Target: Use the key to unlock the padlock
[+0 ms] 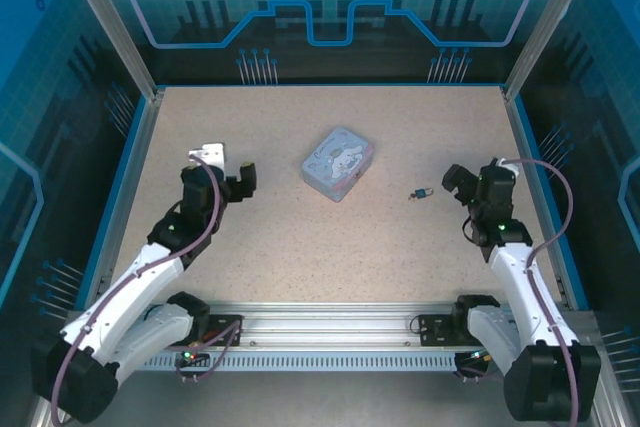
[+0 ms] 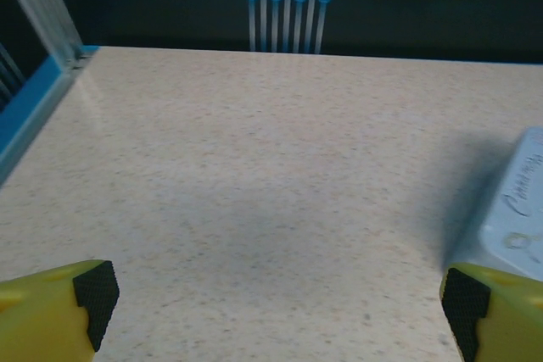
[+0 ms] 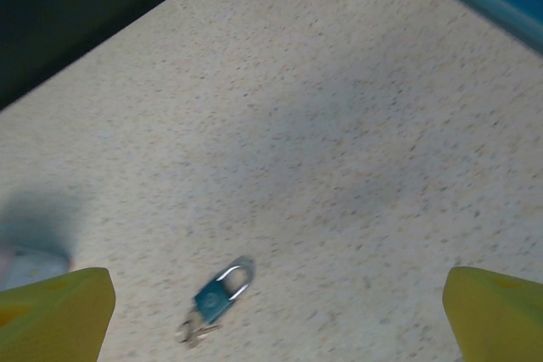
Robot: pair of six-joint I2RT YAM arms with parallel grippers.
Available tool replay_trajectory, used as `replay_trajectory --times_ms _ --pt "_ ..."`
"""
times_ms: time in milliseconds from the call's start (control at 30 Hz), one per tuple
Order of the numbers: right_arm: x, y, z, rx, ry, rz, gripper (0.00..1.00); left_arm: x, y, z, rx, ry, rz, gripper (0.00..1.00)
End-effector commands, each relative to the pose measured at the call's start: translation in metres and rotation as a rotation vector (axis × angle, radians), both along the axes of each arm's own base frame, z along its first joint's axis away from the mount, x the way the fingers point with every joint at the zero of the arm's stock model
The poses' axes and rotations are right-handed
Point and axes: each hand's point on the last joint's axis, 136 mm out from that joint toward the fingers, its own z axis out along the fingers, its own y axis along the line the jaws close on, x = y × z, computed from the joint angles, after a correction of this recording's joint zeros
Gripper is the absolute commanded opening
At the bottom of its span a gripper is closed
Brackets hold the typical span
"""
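Note:
The small padlock (image 3: 221, 292), with a teal-blue body and a silvery shackle, lies flat on the speckled table (image 3: 339, 125); from above it sits right of centre (image 1: 423, 193). The thin key (image 3: 192, 331) sticks out of the lock's bottom end. My right gripper (image 3: 276, 311) is open, its yellow fingers (image 3: 55, 311) wide apart, with the lock low and to the left between them, apart from both. In the top view this gripper (image 1: 462, 187) hovers just right of the lock. My left gripper (image 2: 280, 303) is open over bare table, far to the left (image 1: 235, 179).
A pale lavender-blue tin (image 1: 338, 164) with cartoon print lies mid-table between the arms; its edge shows at the right of the left wrist view (image 2: 517, 209). Blue rails (image 1: 120, 187) bound the table's sides. The arm bases sit on a rail (image 1: 330, 332) at the near edge.

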Motion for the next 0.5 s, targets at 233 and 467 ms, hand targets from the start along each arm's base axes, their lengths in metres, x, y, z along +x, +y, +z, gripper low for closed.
replay_trajectory --times_ms 233,467 --pt "0.027 -0.019 -0.016 -0.32 -0.05 -0.064 1.0 0.019 0.054 -0.039 0.028 -0.059 0.154 0.99" --pt "0.058 -0.009 -0.039 -0.417 -0.034 0.003 1.0 0.052 0.048 -0.092 0.041 -0.104 0.11 0.99"
